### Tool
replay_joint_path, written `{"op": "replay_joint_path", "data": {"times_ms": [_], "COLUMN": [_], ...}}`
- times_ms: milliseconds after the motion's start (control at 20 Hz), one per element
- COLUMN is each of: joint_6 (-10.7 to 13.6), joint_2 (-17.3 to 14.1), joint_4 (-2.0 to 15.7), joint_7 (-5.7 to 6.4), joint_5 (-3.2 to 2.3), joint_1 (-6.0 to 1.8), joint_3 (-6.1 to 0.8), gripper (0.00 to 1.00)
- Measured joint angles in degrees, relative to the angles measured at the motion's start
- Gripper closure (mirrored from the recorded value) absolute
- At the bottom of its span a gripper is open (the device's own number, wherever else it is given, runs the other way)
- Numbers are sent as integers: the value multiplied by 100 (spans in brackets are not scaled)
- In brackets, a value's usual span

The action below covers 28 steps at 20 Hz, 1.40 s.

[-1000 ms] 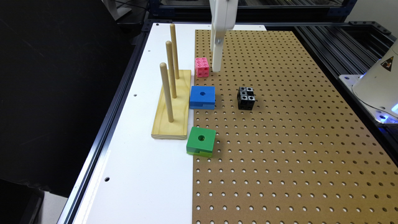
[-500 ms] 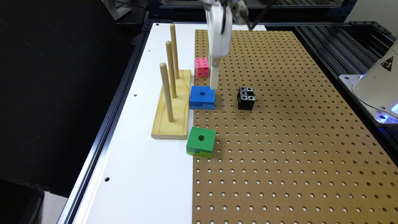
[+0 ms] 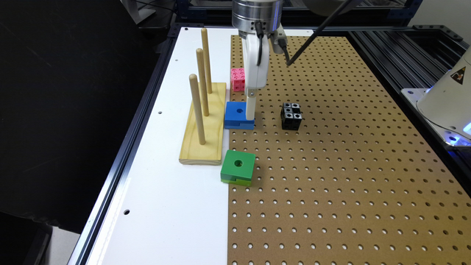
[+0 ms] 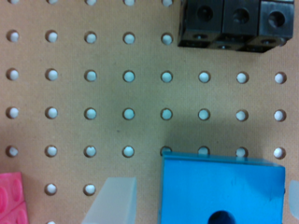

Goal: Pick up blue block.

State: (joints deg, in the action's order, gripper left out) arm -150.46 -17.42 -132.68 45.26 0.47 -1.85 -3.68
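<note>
Blue block (image 3: pixel 239 115): flat on the pegboard (image 3: pixel 331 165) at its edge beside the white panel (image 3: pixel 165 206), centre hole upward, notch low on the side facing the exterior camera.
Pincer (image 4: pixel 198 203): spread. One translucent finger (image 4: pixel 112 200) stands apart from one side of the block; a sliver of the other finger (image 4: pixel 293 193) shows just past the opposite side.
Key relation: block lies between the two fingers, directly under the pincer; in the exterior view the pincer (image 3: pixel 250 108) reaches down to the block's top. Block is square, so no long axis governs the grip.
Step judged: closing remains; lift not yet begun.
Risk judged: gaps at the two sides look unequal, so the block may slide on closure.
Count, blue blocks: one.
Count, green block (image 3: pixel 238 167): one, beyond the blue block's notched side.
Count, pink studded cube (image 3: pixel 237 79): one, near.
Count, black cube cluster (image 3: pixel 291 116): one.
Count, wooden peg stand (image 3: pixel 204 125): one, three pegs.
</note>
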Motion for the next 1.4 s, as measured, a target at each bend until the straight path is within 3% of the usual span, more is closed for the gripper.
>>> {"op": "replay_joint_path", "data": {"times_ms": [450,650,950,1400], "joint_6": [-5,-194,-227,-332], "joint_2": [-63,-278,-522,-698], "joint_4": [104,146,413,434], "joint_7": [0,0,0,0], "joint_5": [0,0,0,0], "joint_1": [0,0,4,4], "joint_3": [-21,-21,-33,-36], "gripper": [0,0,0,0]}}
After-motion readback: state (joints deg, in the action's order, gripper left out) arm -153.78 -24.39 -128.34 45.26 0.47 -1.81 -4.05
